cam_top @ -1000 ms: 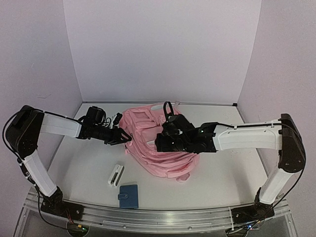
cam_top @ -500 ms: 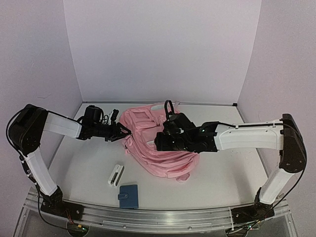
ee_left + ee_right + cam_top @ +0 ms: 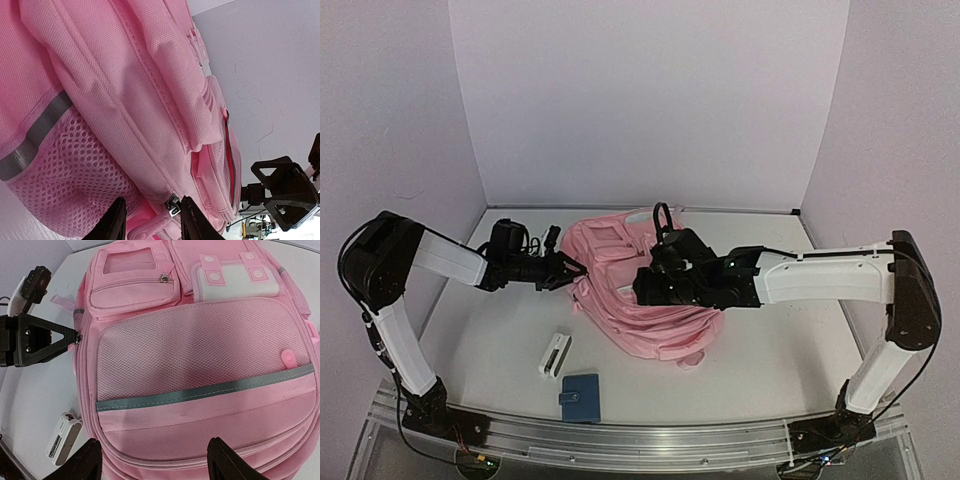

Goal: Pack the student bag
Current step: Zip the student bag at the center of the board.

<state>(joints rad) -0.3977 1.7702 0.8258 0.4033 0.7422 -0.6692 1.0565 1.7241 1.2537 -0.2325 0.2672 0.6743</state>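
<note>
student bag (image 3: 670, 325) | lying front up | long axis far-left to near-right

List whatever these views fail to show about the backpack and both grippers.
- Left wrist view: the left gripper runs off the bottom edge, so whether it pinches the zipper pull is unclear.
- Right wrist view: the right gripper is cut by the bottom edge, so contact with the backpack is unclear.
- Top view: the white gadget is too small to identify.
</note>
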